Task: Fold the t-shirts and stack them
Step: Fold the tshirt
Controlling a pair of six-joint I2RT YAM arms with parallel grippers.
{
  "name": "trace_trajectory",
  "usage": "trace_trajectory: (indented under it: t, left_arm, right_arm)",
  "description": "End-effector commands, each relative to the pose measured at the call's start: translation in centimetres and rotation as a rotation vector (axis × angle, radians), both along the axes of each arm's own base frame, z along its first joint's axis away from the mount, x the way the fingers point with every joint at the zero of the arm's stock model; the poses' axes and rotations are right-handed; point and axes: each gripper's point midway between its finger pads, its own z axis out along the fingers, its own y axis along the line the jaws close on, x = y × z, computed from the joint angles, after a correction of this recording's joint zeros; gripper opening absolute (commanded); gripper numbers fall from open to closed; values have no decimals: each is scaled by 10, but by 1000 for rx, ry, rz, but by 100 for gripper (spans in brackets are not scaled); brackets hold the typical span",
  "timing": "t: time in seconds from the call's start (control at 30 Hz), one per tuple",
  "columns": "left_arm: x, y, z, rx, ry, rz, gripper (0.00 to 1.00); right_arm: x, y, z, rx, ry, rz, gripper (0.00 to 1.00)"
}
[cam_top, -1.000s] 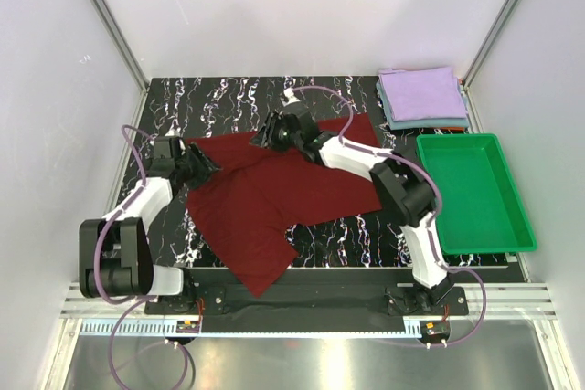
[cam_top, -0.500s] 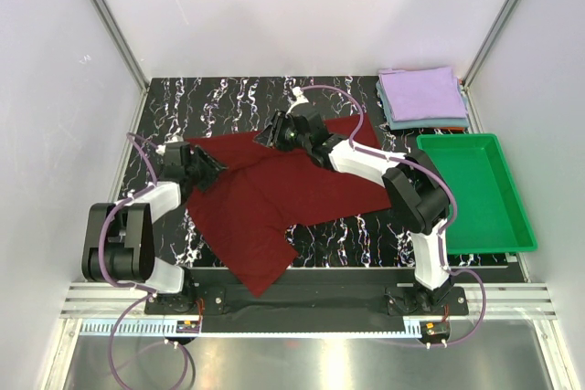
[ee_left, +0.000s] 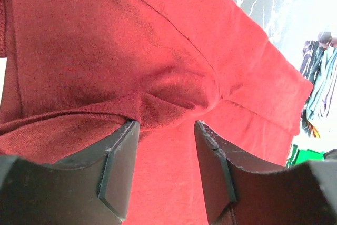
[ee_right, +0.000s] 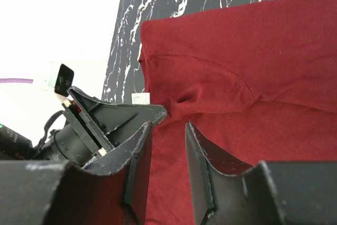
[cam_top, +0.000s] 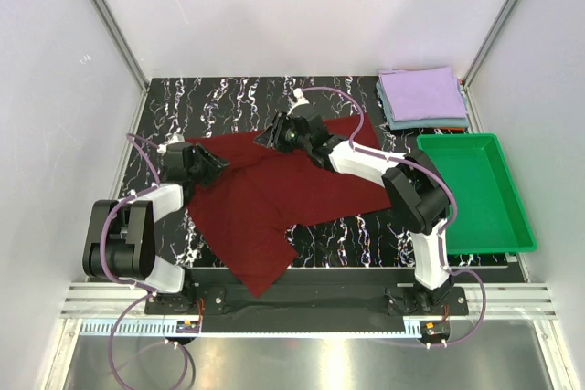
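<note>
Top external view: the maroon t-shirt (cam_top: 274, 194) is lying spread out in the middle of the table (cam_top: 210, 107). One corner is hanging over the near edge at 6 o'clock. The left gripper (cam_top: 208, 163) is sitting low at the shirt's 9 o'clock side. Since a second ago it has slid a tiny bit toward 3 o'clock, and its arm has tucked in closer. The right gripper (cam_top: 271, 134) is reaching down at the shirt's 12 o'clock edge and has hardly moved. The shirt itself is lying just as it was. The lavender t-shirt (cam_top: 420, 93) is resting on top of the grey-blue t-shirt (cam_top: 388, 116), folded, at 1 o'clock on the table. They are just behind the green tray (cam_top: 523, 226).

Left wrist view: the left gripper's two fingers are standing apart. A raised ridge of maroon cloth is touching the tip of one finger. No cloth is being squeezed between them.

Right wrist view: the right gripper's fingers are also standing apart, with a thin gap and flat cloth showing through it. The small white neck label (ee_right: 139, 97) is showing at 10 o'clock from them, right by the left gripper.

It looks like both arms are getting set to grab. The fold is not started yet.
</note>
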Motion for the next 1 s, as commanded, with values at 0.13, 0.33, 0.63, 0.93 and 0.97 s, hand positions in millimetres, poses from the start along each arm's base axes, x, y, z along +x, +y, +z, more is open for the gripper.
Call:
trace_trajectory:
  t: [0.13,0.33,0.63,0.93,0.97]
  left_arm:
    - [17,13,37,61,-97,58,51]
    - [-6,28,47,92,-95,152,52]
    - [-10,15,21,51,-13,148,38]
    - [-14,12,-5,88,82,164,29]
    - [-14,12,-6,88,82,162,30]
  right_arm:
    - [-2,0,-5,36,14,-9,38]
    - [-6,2,-6,33,18,-2,38]
    - [-10,5,-6,43,16,5,38]
    - [-9,6,-11,32,19,4,38]
    - [-9,6,-11,31,18,5,38]
